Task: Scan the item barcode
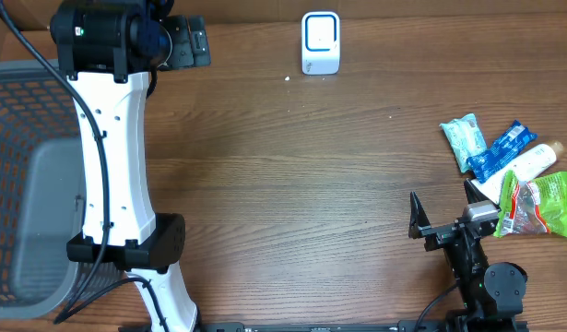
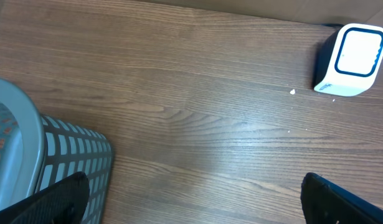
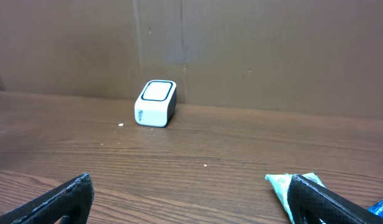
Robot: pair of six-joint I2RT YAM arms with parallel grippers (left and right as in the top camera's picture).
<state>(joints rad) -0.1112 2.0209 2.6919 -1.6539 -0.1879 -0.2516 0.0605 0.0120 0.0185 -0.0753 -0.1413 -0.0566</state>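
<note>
table (image 1: 283, 184): brown wood grain. scanner (image 1: 320, 41), far centre: white, blue ring. basket (image 1: 16, 120), left: grey mesh. right pile: mint packet (image 1: 464, 138), blue packet (image 1: 502, 150), white tube (image 1: 532, 162), green bag (image 1: 549, 198).

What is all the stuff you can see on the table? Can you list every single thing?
barcode scanner: one, white with blue trim, far edge, middle
basket: one, grey mesh, left edge
mint green packet: one, mint green, right side, far end of the pile
blue packet: one, blue, same pile
white tube: one, white, same pile
green bag: one, green, near end of the pile
table: one, brown wood, under everything
left arm: one, white, beside the basket, jaws open, empty
right arm: one, black, beside the pile, jaws open, empty
</note>
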